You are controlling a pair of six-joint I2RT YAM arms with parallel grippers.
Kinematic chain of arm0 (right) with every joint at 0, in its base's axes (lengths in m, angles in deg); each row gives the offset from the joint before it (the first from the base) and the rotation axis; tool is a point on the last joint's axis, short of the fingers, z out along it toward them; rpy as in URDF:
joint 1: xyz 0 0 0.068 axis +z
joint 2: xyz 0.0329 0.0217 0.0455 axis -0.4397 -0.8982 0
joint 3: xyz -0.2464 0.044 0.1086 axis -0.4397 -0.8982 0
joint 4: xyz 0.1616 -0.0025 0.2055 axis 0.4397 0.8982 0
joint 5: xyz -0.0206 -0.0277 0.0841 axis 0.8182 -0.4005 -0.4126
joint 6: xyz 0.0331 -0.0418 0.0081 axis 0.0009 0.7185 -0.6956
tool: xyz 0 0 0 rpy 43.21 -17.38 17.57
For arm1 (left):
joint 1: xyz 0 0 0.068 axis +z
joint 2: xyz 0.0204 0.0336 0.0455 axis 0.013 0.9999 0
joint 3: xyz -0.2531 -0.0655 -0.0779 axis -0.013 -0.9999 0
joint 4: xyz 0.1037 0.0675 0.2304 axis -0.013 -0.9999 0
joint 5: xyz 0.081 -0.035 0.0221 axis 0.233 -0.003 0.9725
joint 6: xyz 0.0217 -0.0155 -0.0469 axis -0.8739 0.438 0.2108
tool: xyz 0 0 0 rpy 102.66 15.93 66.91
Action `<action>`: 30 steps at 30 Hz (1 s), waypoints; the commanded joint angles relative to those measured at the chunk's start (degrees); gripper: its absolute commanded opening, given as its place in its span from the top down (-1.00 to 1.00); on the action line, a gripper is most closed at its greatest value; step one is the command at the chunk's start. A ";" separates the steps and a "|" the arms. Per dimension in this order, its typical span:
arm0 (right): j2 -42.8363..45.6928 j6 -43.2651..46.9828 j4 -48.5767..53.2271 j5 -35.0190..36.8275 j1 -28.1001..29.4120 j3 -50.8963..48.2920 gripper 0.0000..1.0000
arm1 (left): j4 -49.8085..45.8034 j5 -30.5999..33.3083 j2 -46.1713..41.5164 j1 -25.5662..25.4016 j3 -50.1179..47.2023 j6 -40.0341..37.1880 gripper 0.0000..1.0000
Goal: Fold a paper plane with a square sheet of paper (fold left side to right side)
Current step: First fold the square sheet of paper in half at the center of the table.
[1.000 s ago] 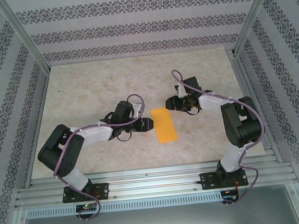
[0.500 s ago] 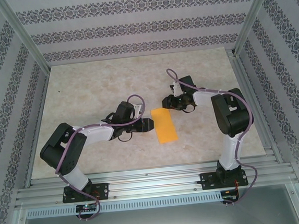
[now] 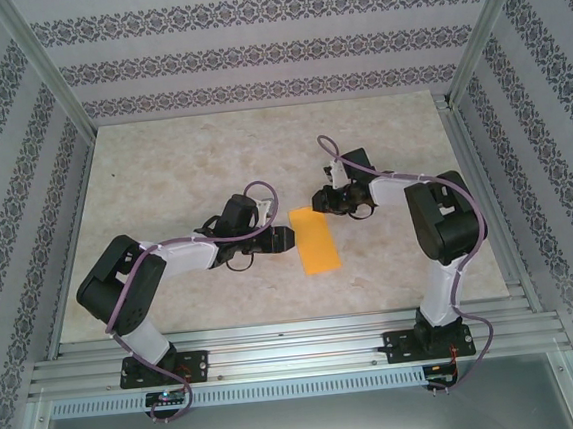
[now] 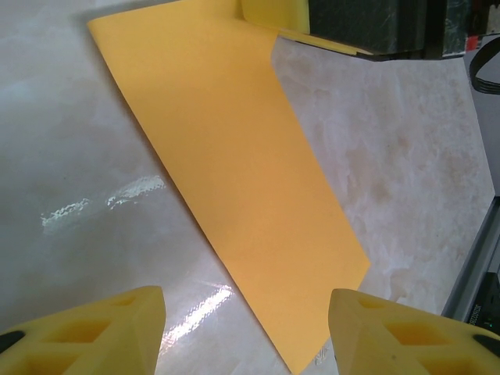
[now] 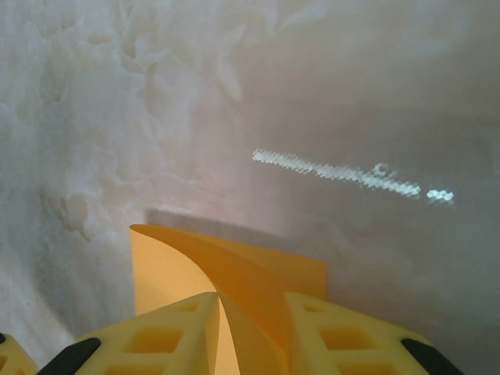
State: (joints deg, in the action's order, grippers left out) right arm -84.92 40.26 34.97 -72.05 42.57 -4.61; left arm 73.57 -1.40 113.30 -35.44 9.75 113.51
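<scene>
The square sheet of paper (image 3: 314, 239) lies on the table as a narrow orange-yellow rectangle, folded in half. My left gripper (image 3: 287, 238) sits at its left long edge, open; in the left wrist view the paper (image 4: 234, 156) stretches away ahead of the left gripper (image 4: 246, 328). My right gripper (image 3: 316, 204) is at the sheet's far end. In the right wrist view a raised, curled corner of the paper (image 5: 164, 266) stands inside the narrow gap of the right gripper (image 5: 250, 312), whose jaws are close together but still apart.
The marble-patterned table (image 3: 182, 163) spreads wide on all sides of the sheet. Patterned walls and a metal frame (image 3: 48, 75) enclose it. An aluminium rail (image 3: 299, 354) carries both arm bases along the near edge.
My right gripper has moved left onto the sheet's far corner and its jaws have narrowed around the lifted paper. The left arm and the sheet's body have stayed put.
</scene>
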 commanded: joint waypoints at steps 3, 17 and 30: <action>3.56 1.90 -1.02 -1.03 0.45 -2.09 0.43 | 2.58 0.22 0.55 -0.56 -0.47 0.22 -0.17; 1.72 6.87 3.83 -0.92 0.47 -0.43 0.35 | 2.30 0.00 0.13 -0.72 -0.65 -0.09 -0.17; 4.04 5.91 2.19 -3.16 0.56 -4.88 0.28 | 1.99 0.13 -0.78 -1.13 -0.65 -1.37 -0.17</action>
State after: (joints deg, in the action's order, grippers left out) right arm -82.49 44.78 37.55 -74.89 42.57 -8.79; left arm 73.62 -1.40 113.30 -35.79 9.61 113.42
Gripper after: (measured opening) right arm 0.354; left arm 0.586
